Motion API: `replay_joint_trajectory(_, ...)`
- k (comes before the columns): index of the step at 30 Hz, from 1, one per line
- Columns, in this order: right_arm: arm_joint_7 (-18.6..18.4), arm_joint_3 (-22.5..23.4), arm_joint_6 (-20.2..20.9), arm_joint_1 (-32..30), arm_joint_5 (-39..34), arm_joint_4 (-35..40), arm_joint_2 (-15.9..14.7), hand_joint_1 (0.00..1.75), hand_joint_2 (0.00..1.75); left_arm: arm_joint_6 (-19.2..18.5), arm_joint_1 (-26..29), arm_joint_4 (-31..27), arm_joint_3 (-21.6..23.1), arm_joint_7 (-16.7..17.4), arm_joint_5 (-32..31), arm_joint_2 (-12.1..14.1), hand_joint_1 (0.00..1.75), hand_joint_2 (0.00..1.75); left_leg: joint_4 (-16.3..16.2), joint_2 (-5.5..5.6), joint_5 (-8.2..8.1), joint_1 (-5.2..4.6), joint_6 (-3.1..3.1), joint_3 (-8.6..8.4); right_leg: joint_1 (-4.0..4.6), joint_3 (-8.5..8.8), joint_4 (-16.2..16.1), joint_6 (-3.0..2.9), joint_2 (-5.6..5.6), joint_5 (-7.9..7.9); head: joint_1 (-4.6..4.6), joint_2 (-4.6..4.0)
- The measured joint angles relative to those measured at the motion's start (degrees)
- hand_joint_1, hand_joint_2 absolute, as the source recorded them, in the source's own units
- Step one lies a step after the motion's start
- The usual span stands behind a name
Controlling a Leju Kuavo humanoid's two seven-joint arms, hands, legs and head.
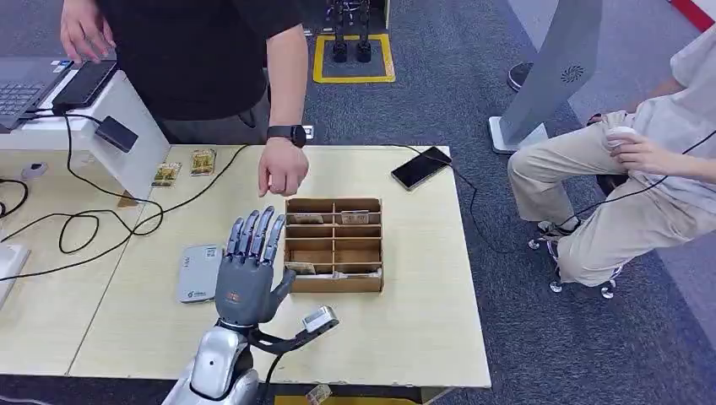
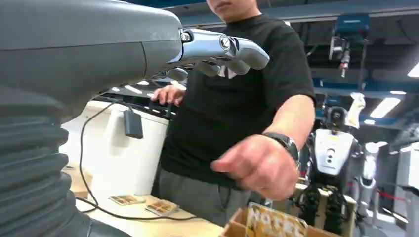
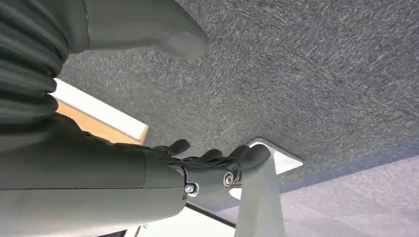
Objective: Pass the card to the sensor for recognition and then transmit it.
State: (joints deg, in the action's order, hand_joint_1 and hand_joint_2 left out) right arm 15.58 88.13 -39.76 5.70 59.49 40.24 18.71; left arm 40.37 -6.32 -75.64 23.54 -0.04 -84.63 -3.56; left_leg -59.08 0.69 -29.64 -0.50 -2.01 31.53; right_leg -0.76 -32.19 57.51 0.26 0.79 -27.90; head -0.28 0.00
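My left hand (image 1: 249,270) hovers above the light wooden table (image 1: 422,321) with its fingers spread and nothing in it. It hangs between the grey card sensor (image 1: 198,272) on its left and the wooden compartment box (image 1: 334,245) on its right. Cards lie in the box's compartments, two at the back (image 1: 355,217) and one at the front left (image 1: 300,268). In the left wrist view a card (image 2: 276,224) stands in the box beyond my left hand (image 2: 222,49). A person's hand (image 1: 283,173) hangs over the box's back edge. My right hand (image 3: 217,165) hangs over the carpet, loosely extended and holding nothing.
A black phone (image 1: 420,167) on a cable lies at the table's far right. Two cards (image 1: 184,167) sit at the far edge beside a white stand with a laptop (image 1: 21,89). Black cables (image 1: 84,224) loop across the left. A seated person (image 1: 642,186) is at the right.
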Motion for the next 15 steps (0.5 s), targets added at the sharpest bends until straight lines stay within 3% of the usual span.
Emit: replay_joint_trajectory(15, 0.5, 0.0, 0.0, 0.2, 0.3, -0.4, 0.0, 0.0, 1.75, -0.1, 0.1, -0.4, -0.5, -0.3, -0.1, 0.0, 0.0, 1.75, 0.0, 0.0, 0.0, 0.0, 0.0, 0.0, 0.0, 0.0, 0.0, 0.0, 0.0, 0.0, 0.0, 0.0)
